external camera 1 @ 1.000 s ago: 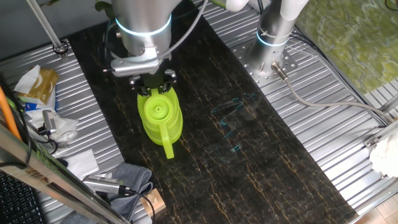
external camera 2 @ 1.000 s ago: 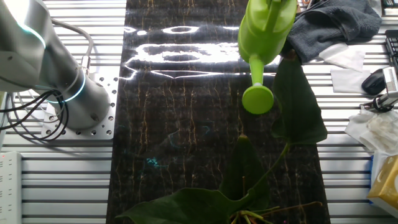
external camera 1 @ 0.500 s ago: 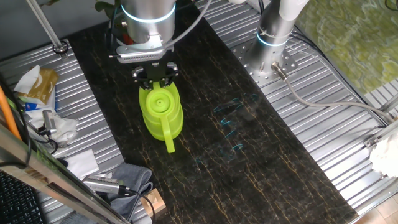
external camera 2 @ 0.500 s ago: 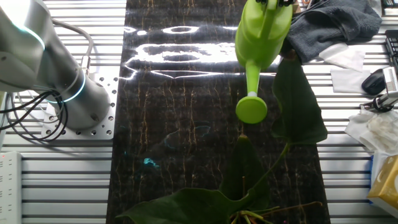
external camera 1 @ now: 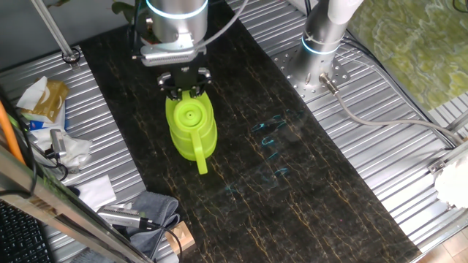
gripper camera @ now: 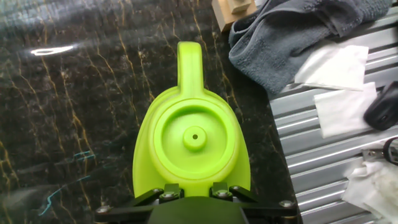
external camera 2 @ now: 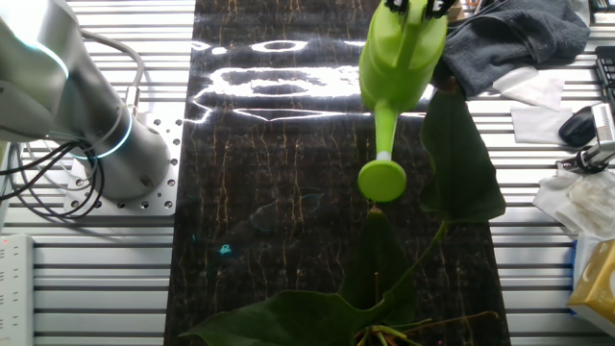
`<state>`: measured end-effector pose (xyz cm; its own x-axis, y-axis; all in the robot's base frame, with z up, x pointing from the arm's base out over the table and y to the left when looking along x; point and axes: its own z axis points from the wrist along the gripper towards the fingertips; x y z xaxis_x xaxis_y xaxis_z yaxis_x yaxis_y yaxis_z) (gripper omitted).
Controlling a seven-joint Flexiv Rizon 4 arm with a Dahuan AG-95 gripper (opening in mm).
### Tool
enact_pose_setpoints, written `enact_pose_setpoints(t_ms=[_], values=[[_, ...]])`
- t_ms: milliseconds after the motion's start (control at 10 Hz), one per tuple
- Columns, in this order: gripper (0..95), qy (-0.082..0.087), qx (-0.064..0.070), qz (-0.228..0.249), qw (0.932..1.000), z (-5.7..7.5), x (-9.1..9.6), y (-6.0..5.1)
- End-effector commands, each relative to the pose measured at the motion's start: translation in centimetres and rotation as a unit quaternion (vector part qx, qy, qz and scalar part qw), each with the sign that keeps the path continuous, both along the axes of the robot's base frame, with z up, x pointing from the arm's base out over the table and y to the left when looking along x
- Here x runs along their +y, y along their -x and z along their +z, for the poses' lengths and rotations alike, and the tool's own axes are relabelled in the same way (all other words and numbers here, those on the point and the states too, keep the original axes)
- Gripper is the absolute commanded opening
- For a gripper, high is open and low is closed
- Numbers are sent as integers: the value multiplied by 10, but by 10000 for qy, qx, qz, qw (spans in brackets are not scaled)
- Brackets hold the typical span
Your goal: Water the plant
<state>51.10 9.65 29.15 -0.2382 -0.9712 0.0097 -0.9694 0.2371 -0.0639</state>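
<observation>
One fixed view, left to right: a clutter of paper and packaging on the ribbed metal bench at the left edge, its printing too small to read; a grey cloth at the lower left; the dark marbled tabletop running diagonally through the middle; the gripper hanging from the arm over the lime-green watering can, its jaws closed on the can's rear handle, spout pointing toward the camera; a second arm's base on a perforated plate at the upper right.

The other fixed view, left to right: a grey arm base with a glowing blue ring; the tabletop with a bright glare patch; the watering can held clear of the surface, spout tilted downward, its round rose just above and beside the broad dark green leaves of the plant; the plant fills the lower centre and right, its pot cut off by the bottom edge; grey cloth and white tissues at the right.

Hand view: the can's circular lid seen from above; black finger mounts at the bottom edge clamp the handle end; the fingertips themselves are hidden; no legible brand or label appears on any object.
</observation>
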Motion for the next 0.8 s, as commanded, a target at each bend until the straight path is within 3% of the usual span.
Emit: enact_pose_setpoints(t_ms=[100,400,800], values=[[0,-35,-4,-1,10000,1,-4,3],[0,-94,-16,-2,10000,2,-10,4],[0,-236,-6,66,9997,0,-25,-1]])
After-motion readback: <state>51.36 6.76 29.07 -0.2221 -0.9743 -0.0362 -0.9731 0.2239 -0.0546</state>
